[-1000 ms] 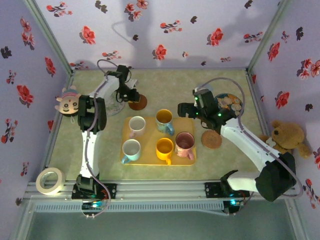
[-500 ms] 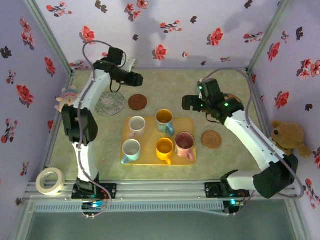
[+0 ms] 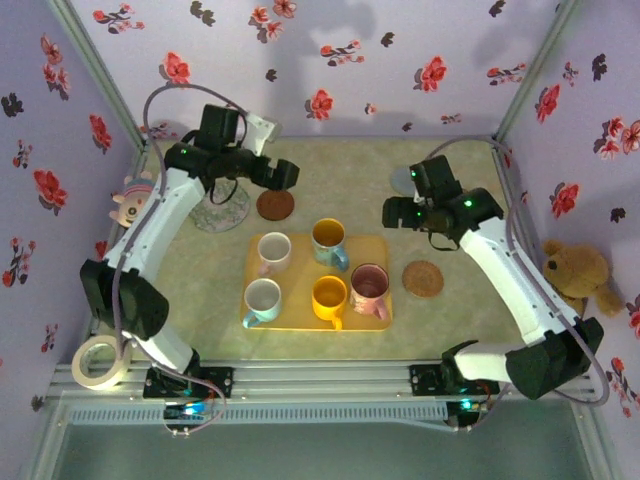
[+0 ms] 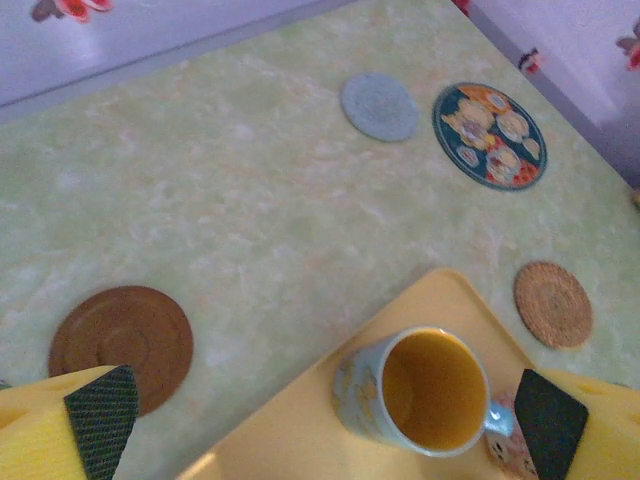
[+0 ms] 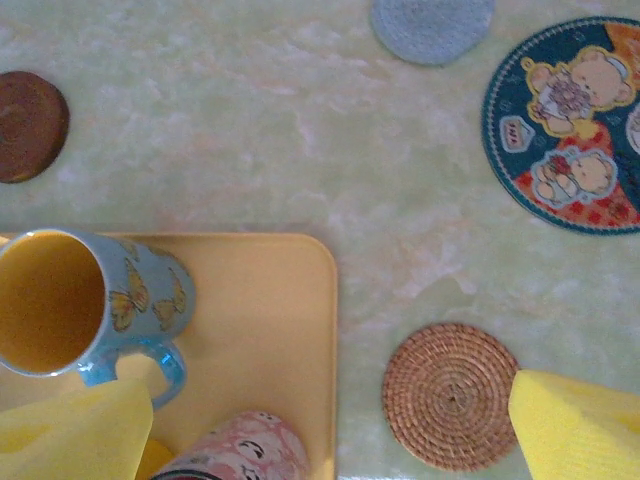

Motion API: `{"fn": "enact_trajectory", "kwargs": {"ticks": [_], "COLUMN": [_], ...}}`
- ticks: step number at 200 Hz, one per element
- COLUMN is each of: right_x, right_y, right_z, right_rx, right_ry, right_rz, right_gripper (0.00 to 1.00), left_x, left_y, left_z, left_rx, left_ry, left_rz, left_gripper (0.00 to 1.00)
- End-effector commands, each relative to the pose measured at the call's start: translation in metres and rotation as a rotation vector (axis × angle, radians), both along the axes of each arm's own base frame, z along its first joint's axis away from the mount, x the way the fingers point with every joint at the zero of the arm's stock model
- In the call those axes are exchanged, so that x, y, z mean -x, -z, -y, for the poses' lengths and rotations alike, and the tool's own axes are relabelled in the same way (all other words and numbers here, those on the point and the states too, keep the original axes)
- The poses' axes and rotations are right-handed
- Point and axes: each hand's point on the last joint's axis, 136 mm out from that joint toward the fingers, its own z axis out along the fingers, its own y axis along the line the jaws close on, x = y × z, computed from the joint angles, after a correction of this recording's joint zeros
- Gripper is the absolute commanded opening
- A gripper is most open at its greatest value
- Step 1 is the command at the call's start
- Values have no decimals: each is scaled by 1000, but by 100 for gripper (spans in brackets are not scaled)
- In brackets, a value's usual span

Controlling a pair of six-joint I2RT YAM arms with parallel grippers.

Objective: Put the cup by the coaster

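Both arms have risen since a second ago. The left gripper [image 3: 283,176] has left the mat [image 3: 215,212] and now hangs over the far side of the table, just behind the brown coaster [image 3: 275,204]. The right gripper [image 3: 393,213] has pulled back from the far right corner of the tray [image 3: 298,274]. Both have their fingers spread wide and hold nothing.

All five cups stand upright on the tray. The white cup [image 3: 273,251] and butterfly cup [image 3: 328,240] are in the far row. The pale cup [image 3: 262,298], orange cup [image 3: 329,296] and pink cup [image 3: 369,285] are crowded close in the near row.

The butterfly cup's handle points toward the pink cup. The woven coaster [image 3: 423,278] lies just right of the tray, nearest the pink cup. The grey coaster [image 4: 379,106] and bear coaster [image 4: 489,135] lie farther back, well apart from the tray. Tape [image 3: 99,360], a doll [image 3: 130,201] and a teddy [image 3: 572,270] sit at the edges.
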Motion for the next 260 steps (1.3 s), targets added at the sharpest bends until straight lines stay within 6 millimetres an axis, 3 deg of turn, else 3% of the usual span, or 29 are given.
{"fn": "enact_trajectory", "kwargs": {"ticks": [1,69,128,181,260], "right_x": [24,61,82,88,71], "right_y": [9,56,102,132,164], "right_z": [21,48,61,75,72], "right_rx": [22,36,54,107,55], "right_ry": [62,170,237,299,345], "right_rz": [-59,-197,-288,-356,-383], "right_gripper": [92,79,68,57,35], "left_x": [24,75,114,128,142], "left_y": [-8,-2,7,19,49], "left_z": [4,-4,3,19,44], "left_rx": [20,36,67,101,107], "left_ry": [61,115,215,292,368], "left_rz": [77,154,222,273,294], "left_gripper": [100,100,100,100,100]}}
